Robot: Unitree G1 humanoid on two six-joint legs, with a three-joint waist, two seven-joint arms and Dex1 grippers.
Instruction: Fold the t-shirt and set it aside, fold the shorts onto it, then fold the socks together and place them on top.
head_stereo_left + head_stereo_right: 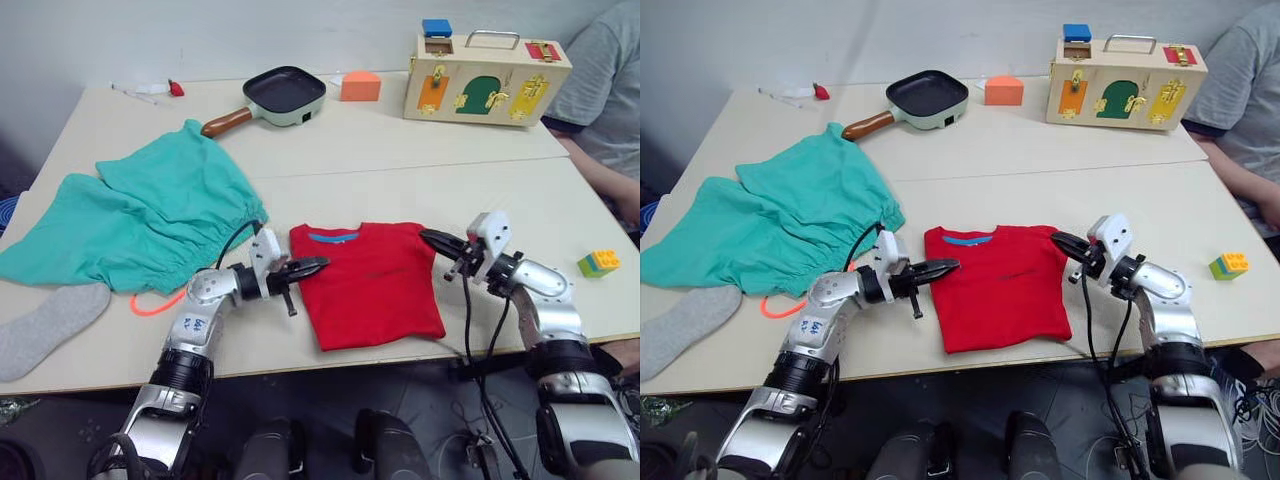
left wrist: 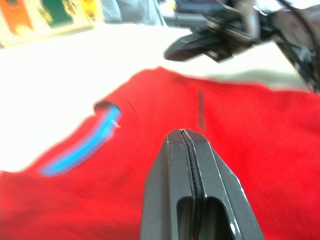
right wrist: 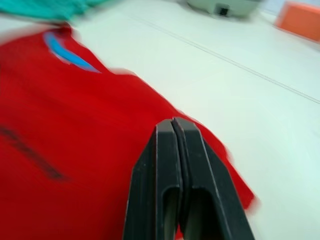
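The red t-shirt [image 1: 372, 283] lies folded into a broad, nearly square shape at the table's front middle, blue collar band facing away from me. My left gripper [image 1: 318, 265] is shut and empty, hovering at the shirt's left edge. Over the shirt's right edge, my right gripper [image 1: 430, 238] is shut too, with nothing in it. The teal shorts [image 1: 150, 215] lie spread out to the left, their orange drawstring [image 1: 150, 306] looping onto the table. One grey sock [image 1: 45, 326] lies at the front left corner.
A frying pan [image 1: 283, 95], an orange block [image 1: 360, 86] and a wooden latch box [image 1: 486, 76] stand along the far side. A small toy brick stack [image 1: 598, 263] sits at the right. A person's arm [image 1: 600, 120] rests at the right edge.
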